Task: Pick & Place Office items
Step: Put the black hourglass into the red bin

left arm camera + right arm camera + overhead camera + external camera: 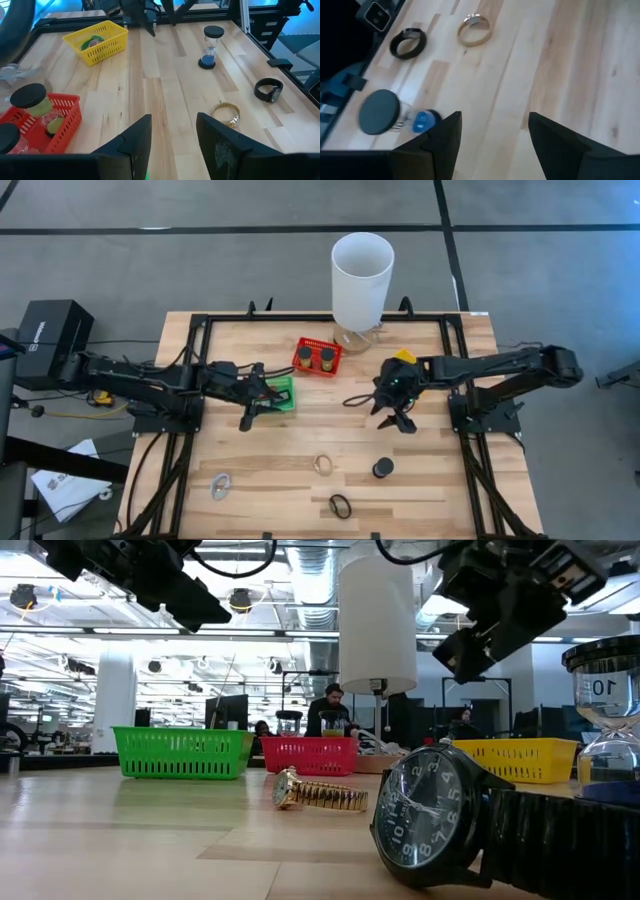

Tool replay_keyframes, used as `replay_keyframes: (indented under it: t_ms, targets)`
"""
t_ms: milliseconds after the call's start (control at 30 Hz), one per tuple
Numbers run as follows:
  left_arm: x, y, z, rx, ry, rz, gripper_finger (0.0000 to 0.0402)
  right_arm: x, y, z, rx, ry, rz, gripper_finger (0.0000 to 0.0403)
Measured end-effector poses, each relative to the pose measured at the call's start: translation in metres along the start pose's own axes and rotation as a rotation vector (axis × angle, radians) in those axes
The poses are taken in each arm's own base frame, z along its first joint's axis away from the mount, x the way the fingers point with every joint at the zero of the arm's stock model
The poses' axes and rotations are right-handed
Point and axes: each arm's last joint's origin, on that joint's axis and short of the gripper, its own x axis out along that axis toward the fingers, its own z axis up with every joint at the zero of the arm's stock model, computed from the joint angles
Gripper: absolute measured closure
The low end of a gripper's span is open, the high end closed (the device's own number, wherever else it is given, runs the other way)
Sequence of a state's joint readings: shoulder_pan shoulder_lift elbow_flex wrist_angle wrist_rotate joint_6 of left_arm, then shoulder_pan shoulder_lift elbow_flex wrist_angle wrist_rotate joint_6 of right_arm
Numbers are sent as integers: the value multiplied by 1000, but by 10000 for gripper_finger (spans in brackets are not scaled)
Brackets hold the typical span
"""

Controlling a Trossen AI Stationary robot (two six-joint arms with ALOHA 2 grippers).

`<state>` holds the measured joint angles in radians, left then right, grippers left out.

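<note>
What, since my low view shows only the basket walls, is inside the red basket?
Observer: The red basket holds two jars with dark lids, clear from above.
Operator: And the yellow one?
Observer: The left wrist view looks into the yellow basket. Something greenish lies in it, but I cannot tell what.
Operator: Is the left gripper carrying anything?
Observer: No. The left gripper is by the green basket, its fingers apart with nothing between them.
</note>
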<state>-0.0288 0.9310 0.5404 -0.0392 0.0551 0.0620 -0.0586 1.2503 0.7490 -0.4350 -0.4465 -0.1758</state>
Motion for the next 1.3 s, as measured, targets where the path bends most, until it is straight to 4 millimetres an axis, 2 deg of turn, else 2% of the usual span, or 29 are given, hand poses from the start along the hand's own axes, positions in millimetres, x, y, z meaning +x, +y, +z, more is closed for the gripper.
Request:
replay_keyframes:
  t_ms: [200,367,833,1067,1167,1300]
  targets:
    - [0,0,1,1,-12,4,253,3,0,-7,-54,-73,-11,182]
    - [0,0,2,1,-21,4,253,7,4,-2,-91,-109,-2,182]
    - [0,0,3,2,-35,5,253,21,49,11,-249,-188,125,182]
    - [0,0,4,2,-45,6,253,32,57,24,-317,-296,147,182]
    - [0,0,5,3,-49,6,253,43,54,27,-306,-327,149,182]
    - [0,0,5,3,-49,6,253,60,50,33,-176,-338,171,182]
